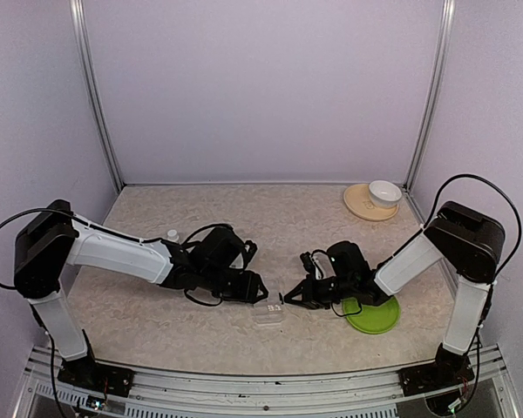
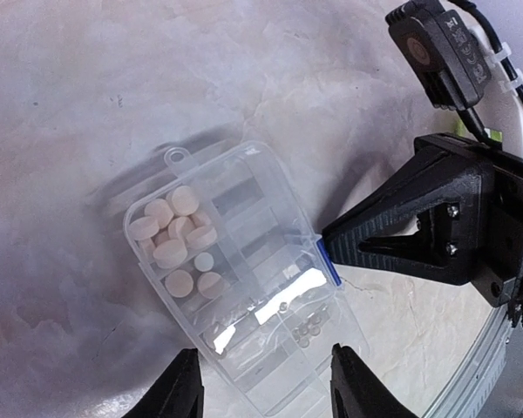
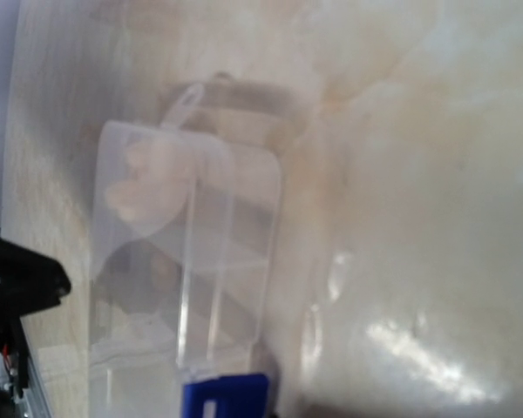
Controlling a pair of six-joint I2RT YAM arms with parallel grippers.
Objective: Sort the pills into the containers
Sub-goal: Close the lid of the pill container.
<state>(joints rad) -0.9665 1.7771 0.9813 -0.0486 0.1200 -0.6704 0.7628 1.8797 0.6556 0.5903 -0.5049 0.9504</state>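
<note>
The containers are one clear plastic organiser (image 2: 244, 287) lying flat on the table, small in the top view (image 1: 268, 312) and blurred in the right wrist view (image 3: 187, 252). Pale round pills (image 2: 176, 228) fill its far corner compartments, and tiny clear beads (image 2: 307, 329) lie in a nearer one. My left gripper (image 2: 266, 383) is open, its two fingers standing either side of the organiser's near end. My right gripper (image 2: 324, 241) is shut, its tip against the blue latch (image 2: 328, 261) on the organiser's side. That latch (image 3: 225, 396) sits at the bottom edge of the right wrist view.
A green plate (image 1: 372, 315) lies under the right forearm. A white bowl (image 1: 383, 192) stands on a tan plate (image 1: 363, 202) at the back right. A small capped bottle (image 1: 173, 235) shows behind the left arm. The table's metal front rail (image 1: 261, 383) runs in front of the organiser.
</note>
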